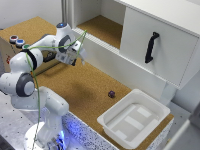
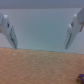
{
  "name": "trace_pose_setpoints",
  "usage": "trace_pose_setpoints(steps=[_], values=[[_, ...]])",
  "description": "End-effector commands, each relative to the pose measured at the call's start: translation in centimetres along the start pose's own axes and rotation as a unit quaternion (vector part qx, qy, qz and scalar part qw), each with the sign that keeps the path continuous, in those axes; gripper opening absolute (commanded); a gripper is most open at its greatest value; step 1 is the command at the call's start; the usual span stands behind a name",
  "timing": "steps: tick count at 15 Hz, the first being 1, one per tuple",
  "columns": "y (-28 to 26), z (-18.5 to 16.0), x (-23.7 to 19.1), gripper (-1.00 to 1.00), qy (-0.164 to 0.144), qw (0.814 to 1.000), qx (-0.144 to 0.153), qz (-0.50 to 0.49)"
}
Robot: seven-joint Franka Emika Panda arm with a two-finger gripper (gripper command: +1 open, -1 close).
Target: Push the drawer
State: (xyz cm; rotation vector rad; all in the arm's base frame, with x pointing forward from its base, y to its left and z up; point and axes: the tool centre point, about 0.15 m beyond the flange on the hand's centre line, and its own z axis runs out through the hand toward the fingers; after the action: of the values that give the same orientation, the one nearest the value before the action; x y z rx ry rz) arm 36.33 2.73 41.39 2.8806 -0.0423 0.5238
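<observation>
- Claw [image 1: 80, 56] is spread wide, gripping nothing, hovering over the tabletop [image 1: 80, 90]
- Drawer isn't clearly visible; the button box [image 1: 12, 42] sits well apart, so the push looks undone

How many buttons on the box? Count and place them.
2. The left button and the right button sit side by side on the box at the exterior view's left edge. More may be hidden.

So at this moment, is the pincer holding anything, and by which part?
Nothing is held. In the wrist view the pincer is open, with only the white panel and cork surface showing between its fingers.
</observation>
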Motion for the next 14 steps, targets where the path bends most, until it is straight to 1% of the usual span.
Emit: trace_pose_setpoints(steps=[1,4,6,8,9,10,11,12,14], values=[[12.4,3.1,2.7,1.00,-0.003,0.999,0.046,0.002],[18.6,3.8,3.5,1.00,0.021,0.998,0.061,0.017],[22.5,4.2,4.0,1.00,0.034,0.995,0.080,0.038],[25.2,4.4,4.7,1.00,0.040,0.993,0.097,0.045],[26.5,4.3,5.2,1.00,0.042,0.993,0.097,0.043],[27.8,3.9,5.9,1.00,0.053,0.993,0.095,0.047],[29.6,3.3,6.6,1.00,0.064,0.993,0.084,0.060],[30.9,3.2,7.5,1.00,0.062,0.993,0.082,0.059],[32.8,2.3,9.2,1.00,0.069,0.991,0.096,0.065]])
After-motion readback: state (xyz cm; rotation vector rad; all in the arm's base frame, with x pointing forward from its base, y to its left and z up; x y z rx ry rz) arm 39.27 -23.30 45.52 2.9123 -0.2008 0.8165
